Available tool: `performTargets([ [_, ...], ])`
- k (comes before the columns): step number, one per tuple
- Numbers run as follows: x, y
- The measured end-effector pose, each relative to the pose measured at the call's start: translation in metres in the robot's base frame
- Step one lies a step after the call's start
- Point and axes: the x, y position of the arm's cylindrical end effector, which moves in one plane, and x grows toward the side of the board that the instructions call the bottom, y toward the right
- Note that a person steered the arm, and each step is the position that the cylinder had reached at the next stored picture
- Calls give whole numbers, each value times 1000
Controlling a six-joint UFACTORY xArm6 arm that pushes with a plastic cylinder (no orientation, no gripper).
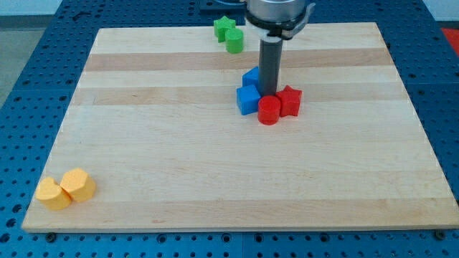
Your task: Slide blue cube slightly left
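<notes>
The blue cube sits near the middle of the wooden board, a little toward the view's top. A second blue block stands just behind it, partly hidden by the rod. A red cylinder touches the cube's right side, and a red star block sits to the right of the cylinder. My tip comes down just right of the blue cube, behind the red cylinder, among these blocks.
A green star block and a green cylinder sit at the view's top near the board's edge. Two yellow blocks lie at the bottom left corner. A blue pegboard surrounds the board.
</notes>
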Motion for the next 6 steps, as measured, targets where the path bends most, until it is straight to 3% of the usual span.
performTargets([
  [1, 9, -31],
  [3, -18, -77],
  [5, 4, -103],
  [6, 6, -149],
])
